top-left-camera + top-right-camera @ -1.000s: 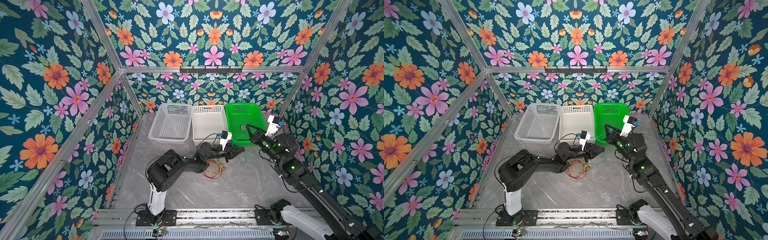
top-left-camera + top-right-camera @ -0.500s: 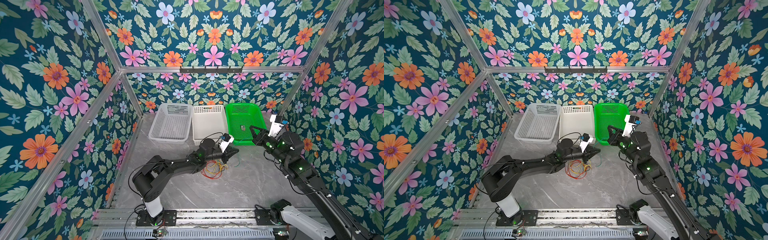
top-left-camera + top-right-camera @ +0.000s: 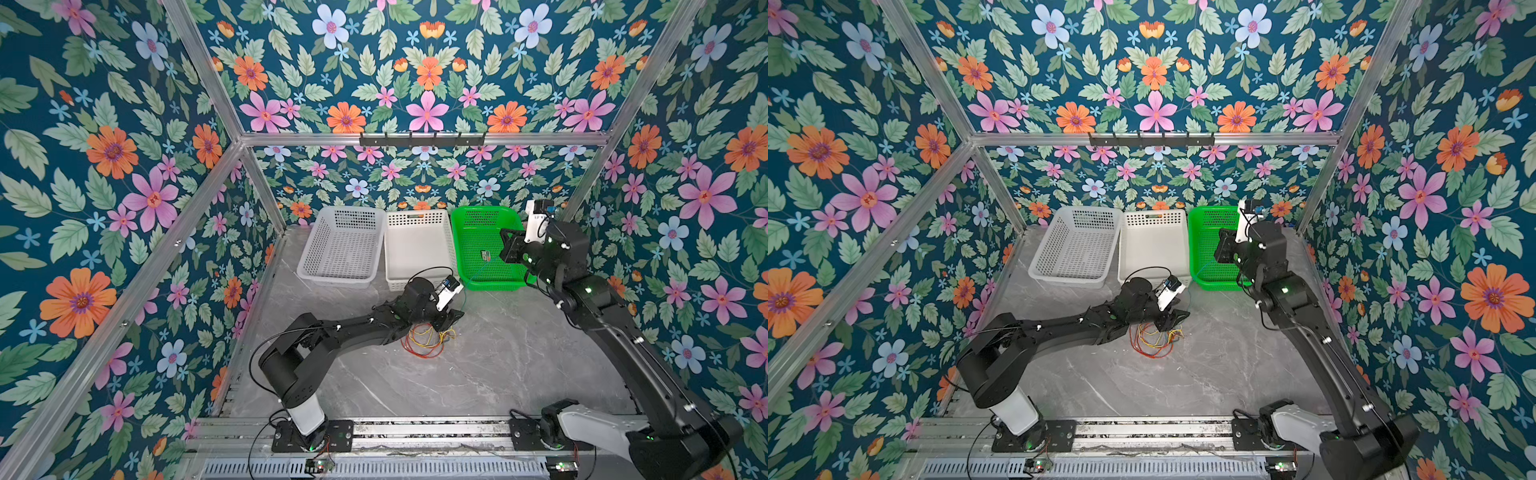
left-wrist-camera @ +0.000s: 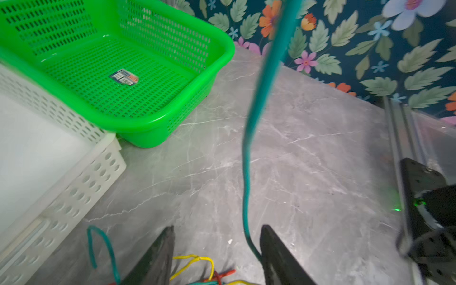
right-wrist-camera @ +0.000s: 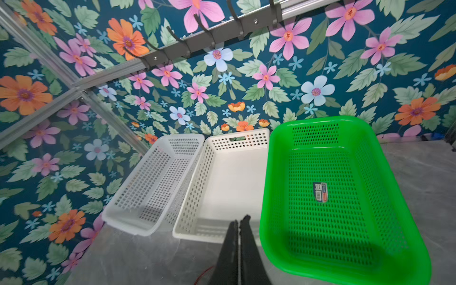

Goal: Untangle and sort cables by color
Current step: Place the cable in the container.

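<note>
A tangle of red and yellow cables (image 3: 424, 343) (image 3: 1152, 338) lies on the grey table, just in front of my left gripper (image 3: 451, 318) (image 3: 1173, 318). In the left wrist view the left gripper (image 4: 217, 227) is open, low over the table. Yellow cable (image 4: 197, 259) and red cable (image 4: 222, 274) lie between its fingers. A teal cable (image 4: 256, 111) rises past one finger toward my right gripper (image 3: 505, 249) (image 3: 1221, 249). The right gripper (image 5: 239, 218) is shut, raised at the green basket's near edge; the teal cable between its fingers is hidden.
Three baskets stand in a row at the back: a pale grey one (image 3: 336, 282), a white one (image 3: 419, 216) and a green one (image 3: 486, 286) (image 5: 271, 197) (image 4: 138, 123). A short teal loop (image 4: 103, 237) lies near the white basket. Metal rails edge the table.
My left gripper has opened and its arm has stretched lower toward the table. The right gripper has moved back and right toward the green basket, staying shut.
</note>
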You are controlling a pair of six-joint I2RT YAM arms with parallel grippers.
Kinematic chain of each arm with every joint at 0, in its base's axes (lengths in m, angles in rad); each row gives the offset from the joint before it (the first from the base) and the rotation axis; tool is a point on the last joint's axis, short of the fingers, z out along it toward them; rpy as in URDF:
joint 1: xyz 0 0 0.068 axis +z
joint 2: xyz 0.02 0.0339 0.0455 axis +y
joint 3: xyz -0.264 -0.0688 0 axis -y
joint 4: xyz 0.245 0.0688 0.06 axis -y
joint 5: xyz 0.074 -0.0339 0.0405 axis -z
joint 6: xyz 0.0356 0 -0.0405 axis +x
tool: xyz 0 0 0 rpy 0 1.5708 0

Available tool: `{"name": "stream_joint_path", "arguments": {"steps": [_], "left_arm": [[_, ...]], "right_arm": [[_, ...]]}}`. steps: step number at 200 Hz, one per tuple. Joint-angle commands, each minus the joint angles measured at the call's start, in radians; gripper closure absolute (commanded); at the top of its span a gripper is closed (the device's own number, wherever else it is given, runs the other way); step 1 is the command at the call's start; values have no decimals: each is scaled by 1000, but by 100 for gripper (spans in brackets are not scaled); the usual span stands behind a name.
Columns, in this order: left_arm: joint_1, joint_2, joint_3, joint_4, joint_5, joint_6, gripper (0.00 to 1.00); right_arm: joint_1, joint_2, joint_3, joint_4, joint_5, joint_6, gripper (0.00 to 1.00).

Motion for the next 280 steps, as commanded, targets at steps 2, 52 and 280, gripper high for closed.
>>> {"name": "stream_joint_path", "arguments": {"steps": [2, 52, 280], "left_arm": [[1, -43, -34, 88, 81, -22, 37], [6, -148, -134, 118, 88, -35, 34], [130, -401, -365, 116, 38, -93, 35]], "right_arm": [[-57, 92, 81, 47, -46, -31, 100], [-152, 394, 337, 24, -67, -43, 100], [-168, 1096, 770, -176, 2, -173, 49]]}}
